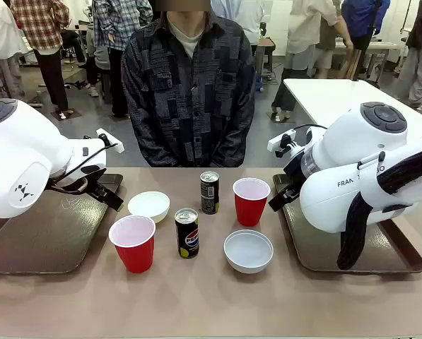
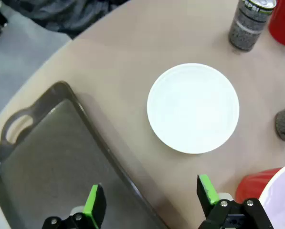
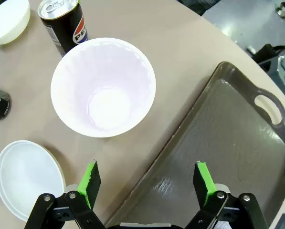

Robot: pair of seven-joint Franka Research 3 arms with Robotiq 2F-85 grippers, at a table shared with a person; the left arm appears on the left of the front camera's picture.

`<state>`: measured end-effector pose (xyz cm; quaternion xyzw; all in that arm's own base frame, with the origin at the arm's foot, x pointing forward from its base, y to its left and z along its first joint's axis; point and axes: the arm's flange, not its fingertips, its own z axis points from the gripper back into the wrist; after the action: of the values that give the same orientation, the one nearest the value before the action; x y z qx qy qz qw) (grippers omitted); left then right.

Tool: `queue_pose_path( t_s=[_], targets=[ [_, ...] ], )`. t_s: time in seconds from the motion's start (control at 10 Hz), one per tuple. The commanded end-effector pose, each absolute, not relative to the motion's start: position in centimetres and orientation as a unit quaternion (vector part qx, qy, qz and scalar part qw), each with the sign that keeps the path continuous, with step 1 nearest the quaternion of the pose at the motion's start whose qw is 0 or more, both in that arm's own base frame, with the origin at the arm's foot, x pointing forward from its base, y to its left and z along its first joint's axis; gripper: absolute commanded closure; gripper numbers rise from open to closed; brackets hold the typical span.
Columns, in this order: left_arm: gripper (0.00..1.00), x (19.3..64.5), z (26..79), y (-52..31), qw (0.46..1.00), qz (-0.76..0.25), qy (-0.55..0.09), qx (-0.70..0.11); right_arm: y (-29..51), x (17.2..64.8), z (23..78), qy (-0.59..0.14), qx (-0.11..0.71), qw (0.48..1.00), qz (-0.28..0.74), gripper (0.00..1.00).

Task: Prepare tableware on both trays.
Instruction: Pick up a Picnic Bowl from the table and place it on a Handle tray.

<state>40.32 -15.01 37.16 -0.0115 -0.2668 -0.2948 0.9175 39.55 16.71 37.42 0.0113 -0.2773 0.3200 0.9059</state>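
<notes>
Front view: the bench [image 1: 196, 304] is carrying everything, and a person is facing the robot from its far side. Both white arms are hanging low over the outer ends. The left tray [image 1: 27, 240] and right tray [image 1: 313, 248] are lying flat at either end, with no tableware on the parts that show. All six pieces are sitting on the bench between them. The near red cup [image 1: 133, 244] and far bowl [image 1: 148, 206] are standing leftward, the far red cup [image 1: 251, 201] and near bowl [image 1: 248, 251] rightward. The two Pepsi cans are standing upright in the middle.

Left wrist view: the left gripper [image 2: 150, 193] is hovering over its tray's inner rim, jaws spread wide and gripping nothing. The far bowl is lying just ahead of the pads, offset toward one of them, nearer this arm.

Right wrist view: the right gripper [image 3: 147, 179] is hovering likewise, jaws spread and empty. The far red cup is standing mouth-up straight ahead, its axis vertical.

Judgement: each arm's nearest piece is lying inward of its tray, so the first reach looks short.
</notes>
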Motion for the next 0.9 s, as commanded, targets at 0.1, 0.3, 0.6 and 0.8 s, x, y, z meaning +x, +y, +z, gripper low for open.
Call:
queue_pose_path(
  t_s=[0.1,0.3,0.6,0.8],
  targets=[
    [0.00,40.31,37.16,-15.02,0.917,-0.295,-0.267,-0.011,16.71,39.55,37.41,-0.277,0.011,0.906,0.320,0.00],
    [0.00,40.31,37.16,-15.02,0.917,-0.295,-0.267,-0.011,16.71,39.55,37.41,-0.277,0.011,0.906,0.320,0.00],
    [0.00,40.31,37.16,-15.02,0.917,-0.295,-0.267,-0.011,16.71,39.55,37.41,-0.277,0.011,0.906,0.320,0.00],
    [0.00,40.31,37.16,-15.02,0.917,-0.295,-0.267,-0.011,16.71,39.55,37.41,-0.277,0.011,0.906,0.320,0.00]
  ],
)
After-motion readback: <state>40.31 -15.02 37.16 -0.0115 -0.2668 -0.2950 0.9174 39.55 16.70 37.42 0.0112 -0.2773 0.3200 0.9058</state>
